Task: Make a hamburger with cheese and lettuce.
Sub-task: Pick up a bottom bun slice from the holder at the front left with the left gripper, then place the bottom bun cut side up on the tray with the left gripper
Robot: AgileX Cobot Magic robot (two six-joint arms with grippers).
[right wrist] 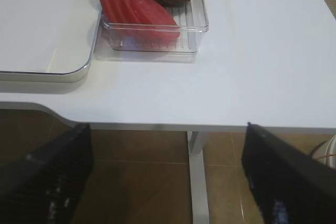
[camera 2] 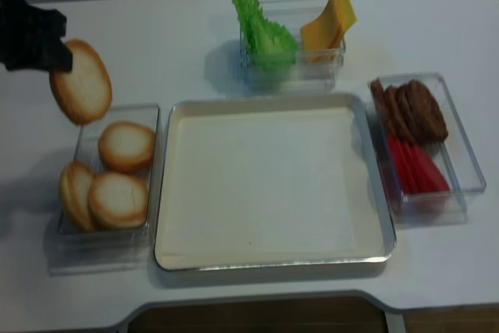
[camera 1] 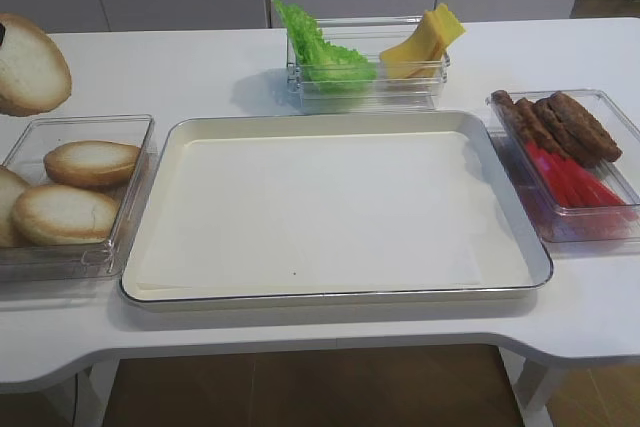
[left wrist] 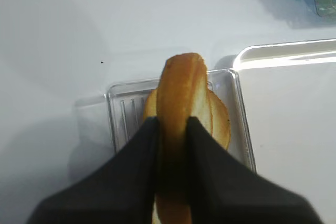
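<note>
At the upper left of the overhead view we see the left gripper [camera 2: 56, 54] pinching a bun half [camera 2: 80, 82] by its edge, lifted above the clear bun box [camera 2: 153, 163] where more bun halves lie. The tray [camera 2: 273, 259] sits mid-frame. At top centre, lettuce [camera 2: 263, 29] and cheese [camera 2: 327, 21] stand in one box. The right gripper [right wrist: 168, 182] hovers off the table edge, fingers spread apart.

Green lettuce [camera 1: 318, 47], yellow-orange cheese [camera 1: 422, 39], golden-rimmed cream bun half [camera 2: 80, 82]
</note>
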